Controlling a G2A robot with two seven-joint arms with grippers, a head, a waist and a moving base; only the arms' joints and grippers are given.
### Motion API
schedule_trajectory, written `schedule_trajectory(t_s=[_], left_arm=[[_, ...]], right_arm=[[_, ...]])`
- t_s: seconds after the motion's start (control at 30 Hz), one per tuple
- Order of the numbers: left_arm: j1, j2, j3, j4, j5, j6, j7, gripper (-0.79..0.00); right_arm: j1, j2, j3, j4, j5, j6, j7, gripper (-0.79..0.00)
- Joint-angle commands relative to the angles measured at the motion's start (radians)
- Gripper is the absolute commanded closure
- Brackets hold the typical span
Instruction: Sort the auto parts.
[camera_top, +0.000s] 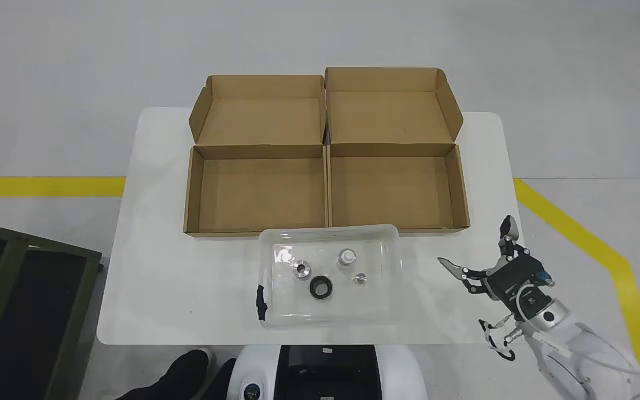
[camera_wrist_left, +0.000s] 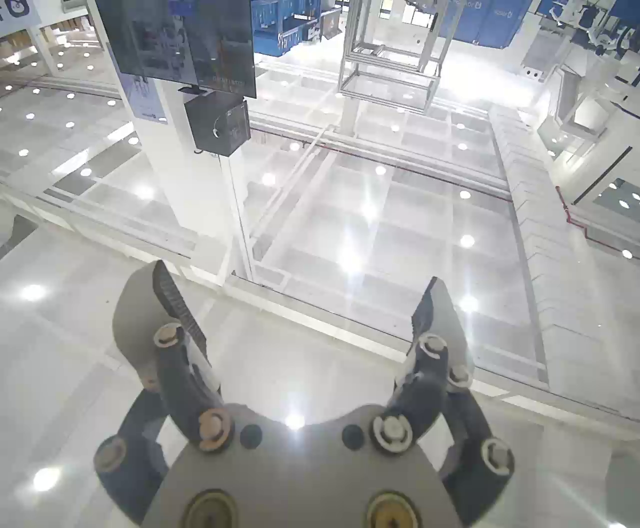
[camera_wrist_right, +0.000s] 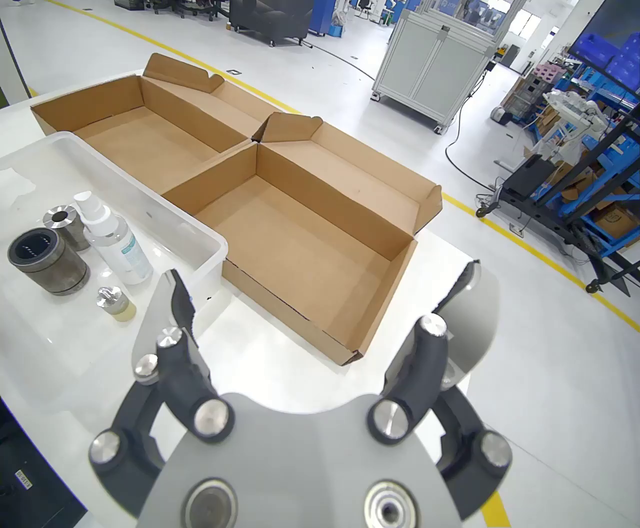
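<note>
A: R pincer first. State?
B: Right pincer (camera_wrist_right: 320, 275): dark serrated fingers spread wide, nothing betw. them. From above, its fingers hang over the near-right part of the table (camera_top: 150, 260), inside the edge.
A: Room round it?
B: White tabletop lies betw. it and the tray (camera_top: 330, 233), well apart. The right box (camera_top: 397, 190) stands to its far left.
A: L side?
B: Left pincer (camera_wrist_left: 296, 277) likewise spread, holding nothing, aimed up at the ceiling lights (camera_wrist_left: 467, 241).
A: Parts?
B: All in the tray: clear plastic, rounded corners, near-centre of the table. Dark bearing (camera_top: 321, 288), a squat cylinder, sits nearest. Steel bushing (camera_top: 299, 269) is just far-left of it. Clear spray bottle (camera_top: 347, 257), white cap, stands upright farther back. Small capped piece (camera_top: 359, 278), metal top and yellowish base, is right of the bearing.
A: Boxes?
B: Left box (camera_top: 256, 193) and right box sit side by side, walls touching, just beyond the tray's far rim. Brown corrugated card, lids folded back to the far side.
A: Anything in the way?
B: Small dark bit (camera_top: 262, 300) at the tray's near-left rim, poss. part of an arm; can't tell. Yellow line (camera_top: 60, 186) on the floor, left and right of the table.
</note>
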Motion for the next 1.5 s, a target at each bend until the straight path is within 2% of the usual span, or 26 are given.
schedule_trajectory(t_s=[0.0,0.57,0.7,0.9,1.23,1.47], left_arm=[[0.000,0.000,0.000,0.000,0.000,0.000,0.000,-0.785],[0.000,0.000,0.000,0.000,0.000,0.000,0.000,-0.785],[0.000,0.000,0.000,0.000,0.000,0.000,0.000,-0.785],[0.000,0.000,0.000,0.000,0.000,0.000,0.000,-0.785],[0.000,0.000,0.000,0.000,0.000,0.000,0.000,-0.785],[0.000,0.000,0.000,0.000,0.000,0.000,0.000,-0.785]], right_arm=[[0.000,0.000,0.000,0.000,0.000,0.000,0.000,-0.784],[0.001,0.000,-0.002,-0.002,-0.001,-0.002,0.001,-0.785],[0.027,0.005,-0.031,-0.010,-0.015,-0.051,0.028,-0.785],[0.083,0.011,-0.111,-0.011,-0.008,-0.135,0.077,-0.785],[0.232,0.018,-0.318,0.004,-0.034,-0.271,0.147,-0.785],[0.305,0.019,-0.441,0.045,-0.073,-0.310,0.159,-0.785]])
